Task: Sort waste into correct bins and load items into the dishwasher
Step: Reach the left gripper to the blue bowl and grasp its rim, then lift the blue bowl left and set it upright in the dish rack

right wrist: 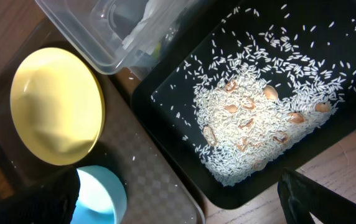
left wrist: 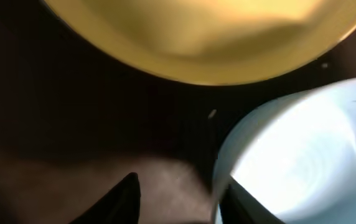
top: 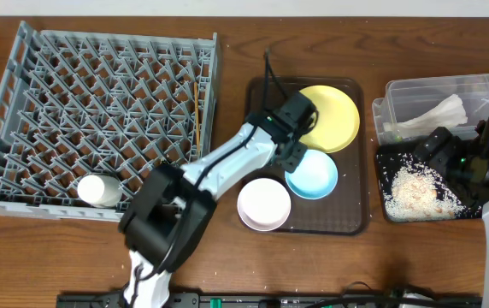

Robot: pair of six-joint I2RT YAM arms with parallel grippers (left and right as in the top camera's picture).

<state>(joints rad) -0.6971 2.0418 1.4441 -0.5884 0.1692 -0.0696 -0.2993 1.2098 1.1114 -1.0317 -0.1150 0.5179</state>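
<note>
At far left the dish rack [top: 99, 94] holds the white cup [top: 99, 190]. Your left gripper [left wrist: 181, 199] is spread astride the rim of the light blue bowl [top: 315, 175] on the brown tray [top: 349, 212]. Sink slightly deeper, close squarely, then lift clear of the yellow plate [top: 334, 115]. The right gripper [right wrist: 178, 205] hangs spread and empty over the black tray [right wrist: 165, 99] of rice.

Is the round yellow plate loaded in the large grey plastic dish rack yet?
No, the round yellow plate lies on the dark brown serving tray, off to the side of the large grey plastic dish rack.
</note>
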